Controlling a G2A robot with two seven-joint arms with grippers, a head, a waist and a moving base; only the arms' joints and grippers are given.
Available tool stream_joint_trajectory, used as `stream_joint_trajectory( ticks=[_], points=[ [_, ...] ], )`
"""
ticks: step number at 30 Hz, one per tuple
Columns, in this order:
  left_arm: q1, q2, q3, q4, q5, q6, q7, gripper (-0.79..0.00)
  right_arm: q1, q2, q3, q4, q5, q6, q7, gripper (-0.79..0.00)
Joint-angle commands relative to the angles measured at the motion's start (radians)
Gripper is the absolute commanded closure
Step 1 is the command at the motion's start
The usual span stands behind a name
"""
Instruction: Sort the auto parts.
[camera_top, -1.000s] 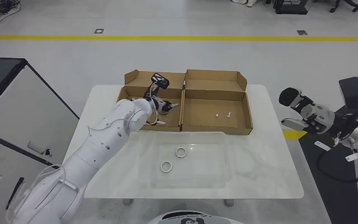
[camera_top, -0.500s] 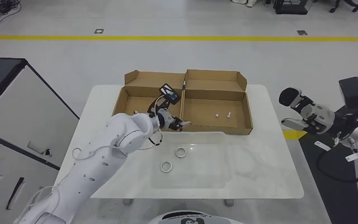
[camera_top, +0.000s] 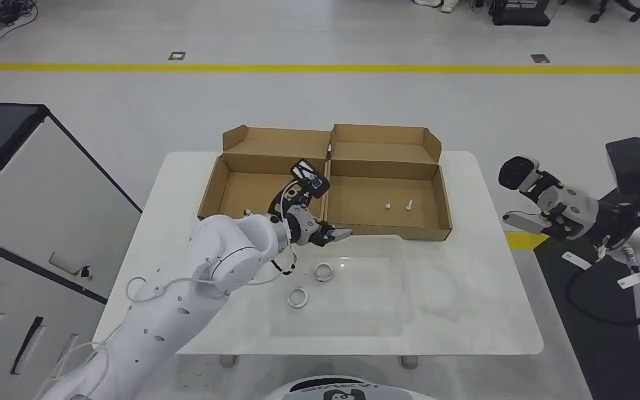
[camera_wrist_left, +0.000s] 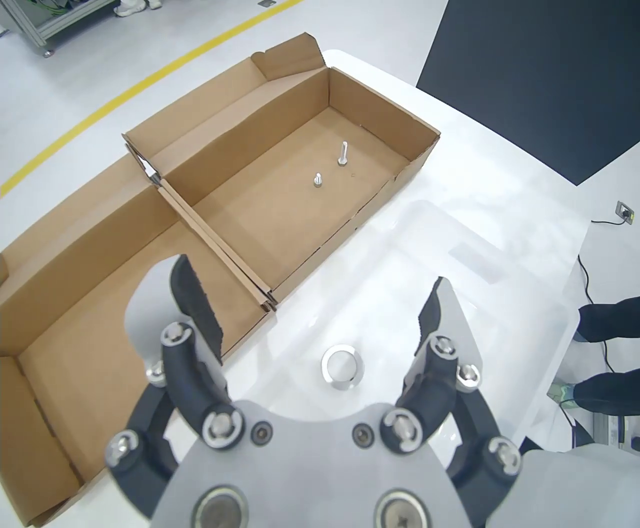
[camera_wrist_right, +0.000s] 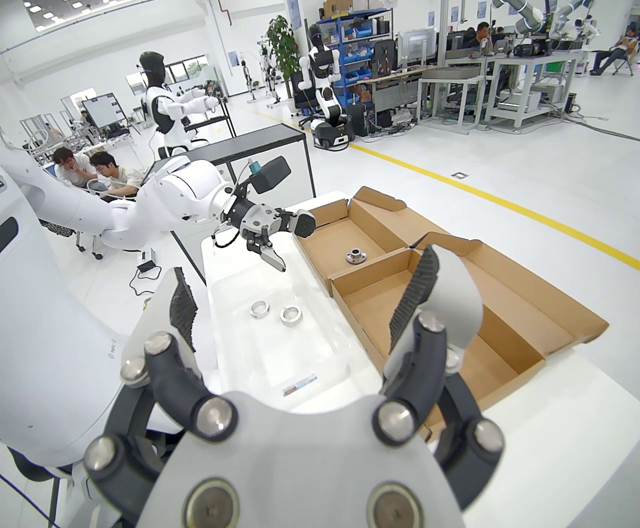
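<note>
Two metal rings (camera_top: 323, 271) (camera_top: 297, 297) lie in a clear tray (camera_top: 375, 295) at the table's front. My left gripper (camera_top: 330, 236) hangs open and empty over the tray's far edge, just short of the nearer ring (camera_wrist_left: 341, 367). The left cardboard box (camera_wrist_right: 345, 235) holds a flanged metal hub (camera_wrist_right: 355, 256). Two bolts (camera_wrist_left: 342, 152) (camera_wrist_left: 317, 180) lie in the right box (camera_top: 385, 195). My right gripper (camera_wrist_right: 305, 282) stays open and empty beyond the table's right side, and its view also shows the left gripper (camera_wrist_right: 272, 257) and both rings (camera_wrist_right: 260, 309) (camera_wrist_right: 291, 314).
The two boxes stand side by side at the table's back with their lids folded open. The right arm (camera_top: 540, 195) sits off the table's right edge. A light grey cabinet (camera_top: 40, 200) stands to the left of the table.
My left gripper has come out of the left box and moved toward the front and right, now over the tray's edge. The right arm has not moved.
</note>
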Motion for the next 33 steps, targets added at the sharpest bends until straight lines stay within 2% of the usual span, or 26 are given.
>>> stream_joint_trajectory(
  ticks=[1,4,7,14,18,22,26,33],
  points=[
    [0.000,0.000,0.000,0.000,0.000,0.000,0.000,-0.785,0.000,0.000,0.000,0.000,0.000,0.000,0.000,-0.785],
    [0.002,0.000,0.003,0.012,0.004,0.001,-0.014,-0.785,0.000,0.000,0.000,0.000,0.000,0.000,0.000,-0.785],
    [-0.021,-0.003,0.017,0.008,0.022,0.024,-0.096,-0.785,0.000,0.000,0.000,0.000,0.000,0.000,0.000,-0.785],
    [-0.114,-0.024,0.082,-0.047,0.045,0.173,-0.372,-0.785,0.000,0.000,0.000,0.000,0.000,0.000,0.000,-0.785],
    [-0.188,-0.045,0.130,-0.040,0.028,0.260,-0.519,-0.785,0.000,0.000,0.000,0.000,0.000,0.000,0.000,-0.785],
    [-0.252,-0.067,0.168,-0.011,-0.018,0.337,-0.620,-0.785,0.000,0.000,0.000,0.000,0.000,0.000,0.000,-0.785],
    [-0.298,-0.085,0.198,0.014,-0.069,0.378,-0.680,-0.785,0.000,0.000,0.000,0.000,0.000,0.000,0.000,-0.785],
    [-0.332,-0.107,0.246,0.095,-0.137,0.373,-0.687,-0.785,0.000,0.000,0.000,0.000,0.000,0.000,0.000,-0.785]
  ],
)
